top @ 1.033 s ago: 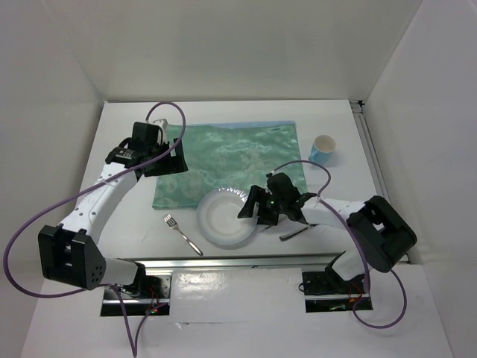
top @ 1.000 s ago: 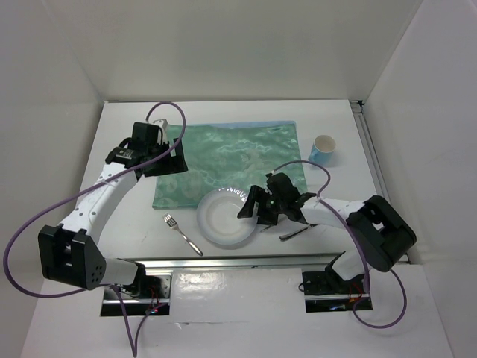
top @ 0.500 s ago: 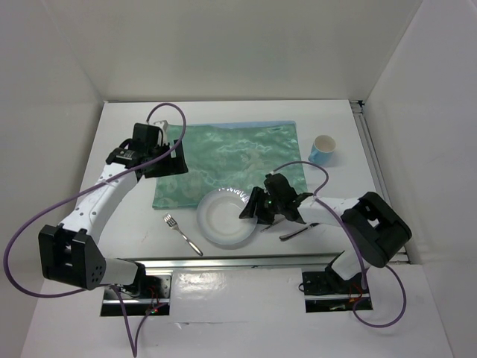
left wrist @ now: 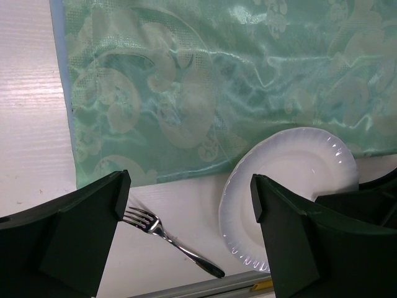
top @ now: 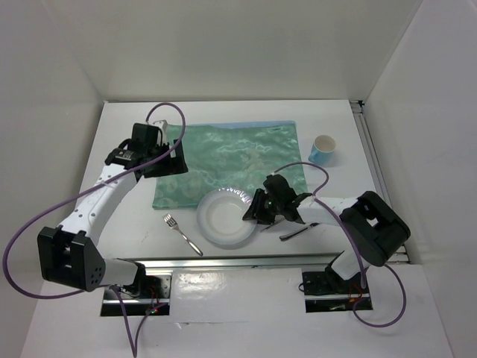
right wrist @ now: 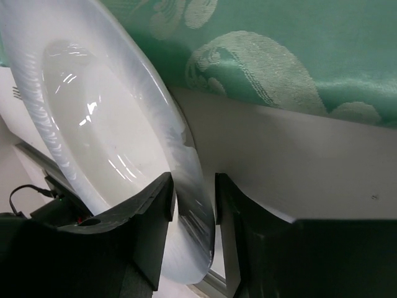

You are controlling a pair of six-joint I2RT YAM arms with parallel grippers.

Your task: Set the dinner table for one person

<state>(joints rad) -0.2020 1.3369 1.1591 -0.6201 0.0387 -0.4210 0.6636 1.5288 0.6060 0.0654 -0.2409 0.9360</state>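
Observation:
A white plate (top: 222,218) lies on the dinner table (top: 335,119), its far edge overlapping the green placemat (top: 231,153). My right gripper (top: 257,212) is low at the plate's right rim. In the right wrist view the plate (right wrist: 93,124) rim runs between the fingers of the right gripper (right wrist: 193,192): the left finger touches the inside, a sliver of gap shows at the right finger. My left gripper (top: 165,159) hovers wide open over the placemat's left edge, holding nothing. A fork (top: 182,233) lies left of the plate.
A blue paper cup (top: 323,149) stands at the right, beyond the placemat. A dark-handled utensil (top: 298,231) lies just right of the right gripper. The metal rail (top: 238,261) runs along the near edge. In the left wrist view the fork (left wrist: 173,242) and plate (left wrist: 291,186) lie below the placemat (left wrist: 217,74).
The right gripper's jaws have narrowed around the plate's right rim and it has not moved sideways. The left arm has not moved.

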